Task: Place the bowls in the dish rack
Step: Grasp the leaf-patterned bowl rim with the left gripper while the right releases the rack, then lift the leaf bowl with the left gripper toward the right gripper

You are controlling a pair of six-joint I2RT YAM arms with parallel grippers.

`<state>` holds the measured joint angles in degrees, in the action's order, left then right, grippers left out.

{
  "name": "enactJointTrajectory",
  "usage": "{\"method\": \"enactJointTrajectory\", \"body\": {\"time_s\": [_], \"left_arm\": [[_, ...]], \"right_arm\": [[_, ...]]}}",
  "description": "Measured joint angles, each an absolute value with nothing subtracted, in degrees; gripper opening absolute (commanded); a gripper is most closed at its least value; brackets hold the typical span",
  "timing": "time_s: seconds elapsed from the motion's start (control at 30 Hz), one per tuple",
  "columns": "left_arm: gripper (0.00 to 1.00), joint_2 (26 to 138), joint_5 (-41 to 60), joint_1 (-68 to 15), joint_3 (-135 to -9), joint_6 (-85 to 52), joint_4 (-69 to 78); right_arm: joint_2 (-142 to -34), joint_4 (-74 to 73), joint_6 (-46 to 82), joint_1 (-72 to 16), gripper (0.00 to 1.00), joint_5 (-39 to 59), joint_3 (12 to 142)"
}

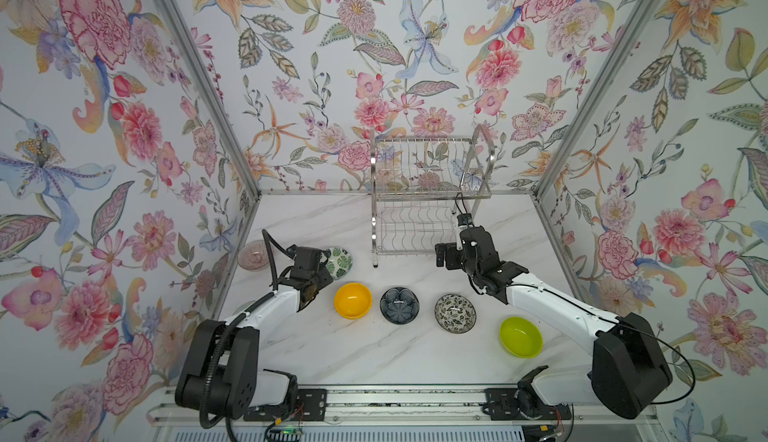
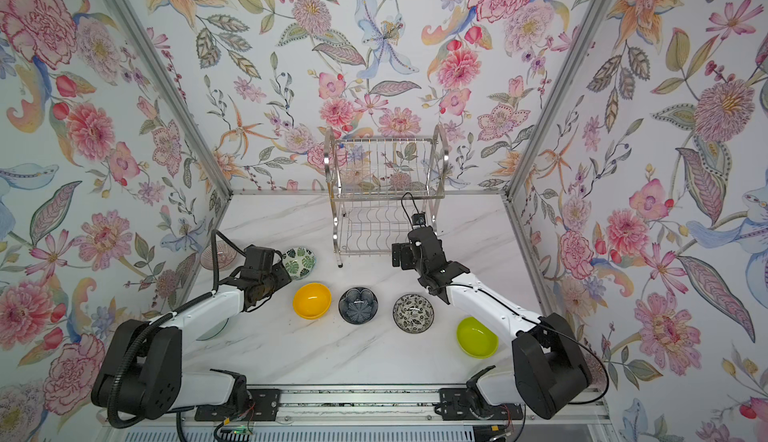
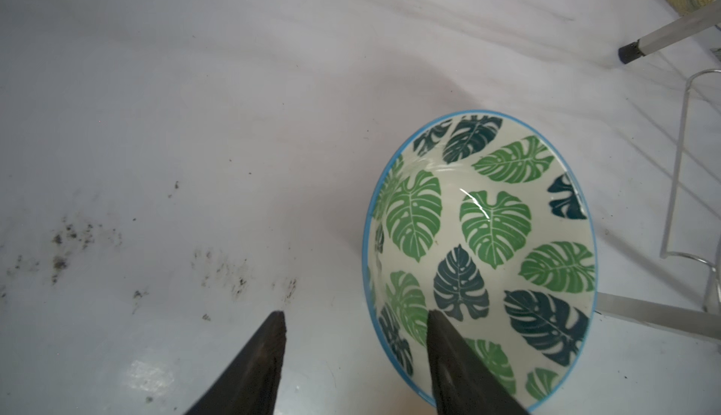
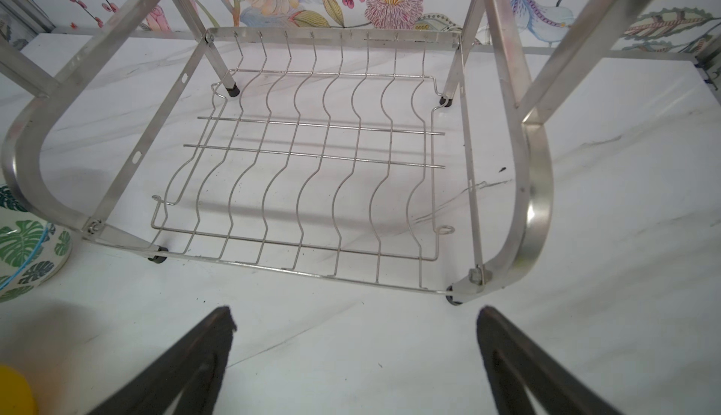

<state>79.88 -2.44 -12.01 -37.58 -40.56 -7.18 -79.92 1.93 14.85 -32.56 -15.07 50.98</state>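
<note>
Broadly, the marble worktop point(image 1: 332, 352) carries the dish rack point(image 1: 428, 194) upright at upper centre in both top views. Its long axis runs left to right between the arched end frames. The left arm point(image 1: 266, 311) rises from lower left with its wrist pitched down. The right arm point(image 1: 552, 307) stretches from lower right toward the rack's front.

All visible bowls sit mouth-up on the worktop. Across the centre are the orange-yellow bowl point(image 1: 353, 300), dark blue bowl point(image 1: 399, 304), floral bowl point(image 1: 455, 313) and lime bowl point(image 1: 520, 337). The pink bowl point(image 1: 251, 255) is at the left edge.

The left end effector point(image 3: 355, 313) straddles the leaf bowl point(image 3: 495, 237) rim with jaws apart, unclamped. The right end effector point(image 4: 353, 311) gapes wide, empty, facing the lower shelf.
</note>
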Motion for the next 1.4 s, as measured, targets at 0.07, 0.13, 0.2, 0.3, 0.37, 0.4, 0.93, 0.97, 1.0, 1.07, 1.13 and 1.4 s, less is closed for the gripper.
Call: {"method": "enactJointTrajectory", "body": {"time_s": [0.07,0.13,0.2,0.3,0.37,0.4,0.93,0.97,1.0,1.07,1.13,1.4], "left_arm": [[0.51,81.32,-1.52,-11.90,-37.58,-40.82,-6.26],[0.46,81.73,-0.73,-11.90,-37.58,-41.19,-5.19],[0.45,81.78,-0.21,-11.90,-37.58,-41.47,-4.14],[0.36,81.89,-0.16,-11.90,-37.56,-41.50,-3.66],[0.30,82.24,-0.16,-11.90,-37.52,-41.47,-2.96],[0.28,82.46,-0.14,-11.90,-37.52,-41.43,-2.63],[0.00,82.74,0.73,-11.51,-36.12,-41.85,3.27],[0.00,82.30,0.62,-11.51,-35.86,-41.80,3.27],[0.00,81.95,0.40,-11.51,-35.77,-41.67,3.09],[0.00,81.21,-0.45,-11.51,-35.75,-41.21,2.42],[0.00,80.25,-0.91,-11.33,-35.75,-40.36,1.78],[0.00,69.08,-4.75,-12.56,-35.75,-37.89,-0.43]], "right_arm": [[-81.19,2.09,14.85,-33.32,0.99,-15.64,51.31],[-81.71,2.20,14.85,-33.82,0.99,-15.94,51.42],[-81.76,2.31,14.87,-34.22,0.99,-16.36,51.44],[-82.19,2.79,15.14,-34.46,0.99,-17.23,52.51],[-82.70,2.81,15.49,-34.50,0.99,-17.56,53.52],[-82.85,2.83,15.55,-34.50,0.99,-17.63,53.80],[-83.05,6.48,22.20,-34.83,0.99,-17.04,58.72],[-83.05,6.59,22.70,-34.83,0.99,-16.91,58.83],[-83.02,6.66,23.14,-34.83,0.99,-16.80,58.83],[-83.02,6.79,24.23,-34.83,0.98,-16.40,58.83],[-83.02,7.11,25.23,-34.83,0.98,-15.84,58.89],[-82.35,8.45,31.53,-34.54,0.99,-12.60,60.07]]}}
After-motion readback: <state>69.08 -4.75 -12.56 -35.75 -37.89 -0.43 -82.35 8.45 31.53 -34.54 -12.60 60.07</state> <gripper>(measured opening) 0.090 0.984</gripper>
